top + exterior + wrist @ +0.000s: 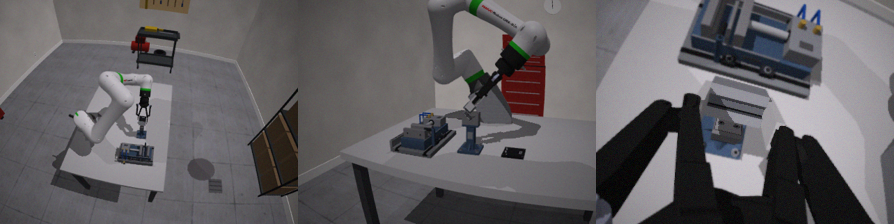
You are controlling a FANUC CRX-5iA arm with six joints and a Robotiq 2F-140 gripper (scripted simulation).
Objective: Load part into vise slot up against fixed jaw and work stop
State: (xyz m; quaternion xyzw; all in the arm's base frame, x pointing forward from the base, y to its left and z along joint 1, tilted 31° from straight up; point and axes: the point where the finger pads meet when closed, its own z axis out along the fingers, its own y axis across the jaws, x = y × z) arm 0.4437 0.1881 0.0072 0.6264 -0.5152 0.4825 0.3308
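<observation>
My gripper (472,103) is shut on the part (469,105), a small grey block, and holds it tilted just above the blue V-block (471,134). In the wrist view the part (737,102) sits between my black fingers, with a dark slot line along its length, and the V-block (727,132) lies right under it. The vise (422,136) stands open to the left of the V-block, and it also shows in the wrist view (751,42). The black infeed plate (513,152) lies bare to the right. From above, the gripper (142,117) hangs over the V-block (141,133), behind the vise (136,153).
The arm's base (87,122) stands on the table's left side. A red tool cabinet (526,87) stands behind the table, a dark cart (157,49) by the far wall, and a shelf rack (278,153) at the right.
</observation>
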